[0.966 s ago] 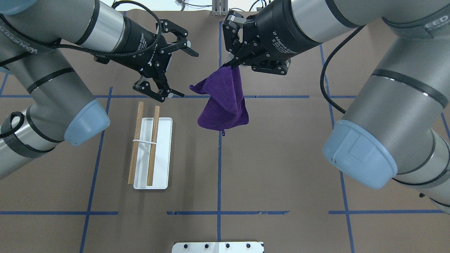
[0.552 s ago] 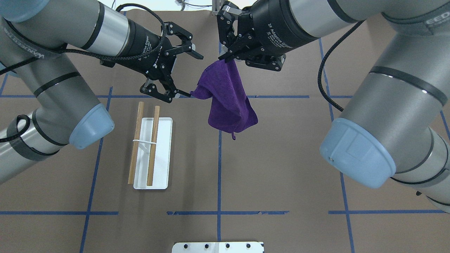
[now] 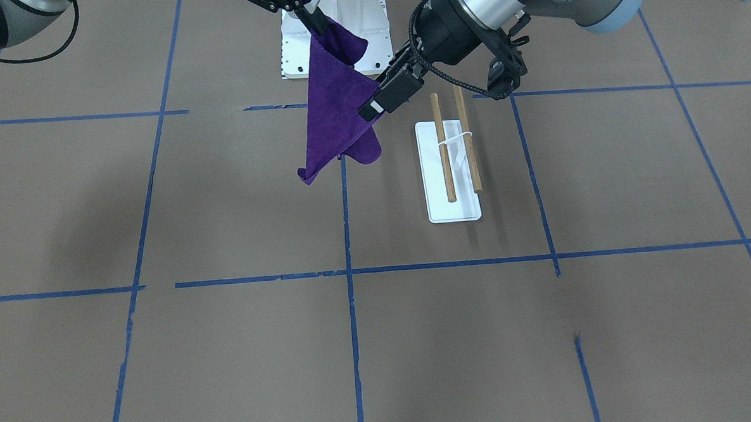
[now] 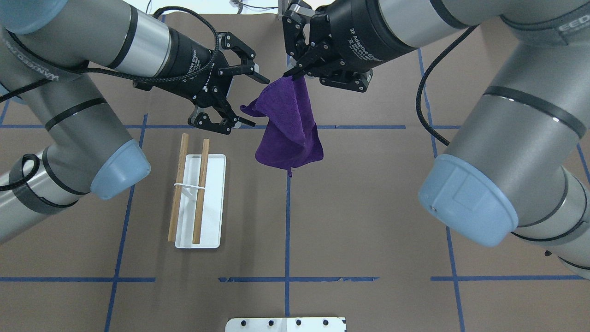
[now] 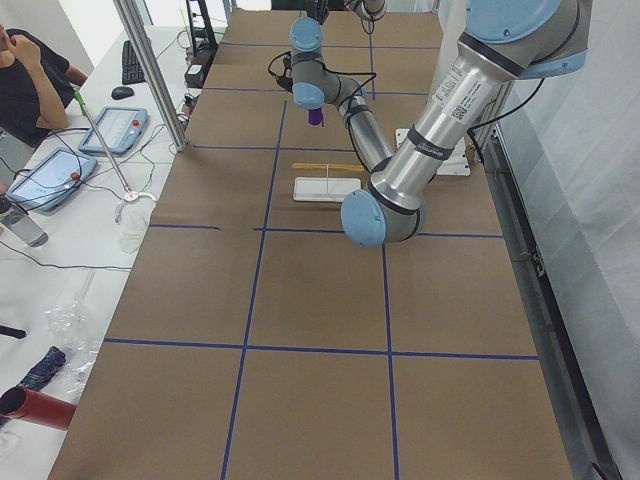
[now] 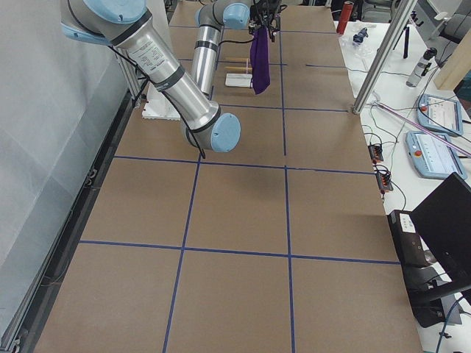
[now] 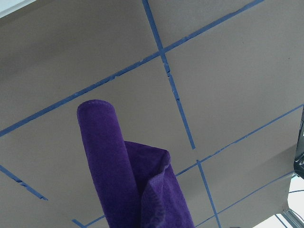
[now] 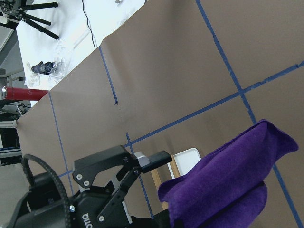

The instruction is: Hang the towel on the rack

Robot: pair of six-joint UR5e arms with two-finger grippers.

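Nearest the robot, the white bolted pedestal plate (image 4: 286, 324) sits at the edge of the brown table (image 4: 368, 207), which is marked with blue tape lines. Farther out, toward the robot's left, the rack (image 4: 201, 193) stands on its flat white base, with both wooden dowels bare. Beyond it and toward the centre, the purple towel (image 4: 288, 129) hangs in the air, apart from the rack. The left gripper (image 4: 260, 102) has its fingers spread wide around the towel's folded side edge; whether they touch the cloth is unclear. Farthest away, the right gripper (image 4: 294, 74) is pinched tight on the towel's top corner and carries it.
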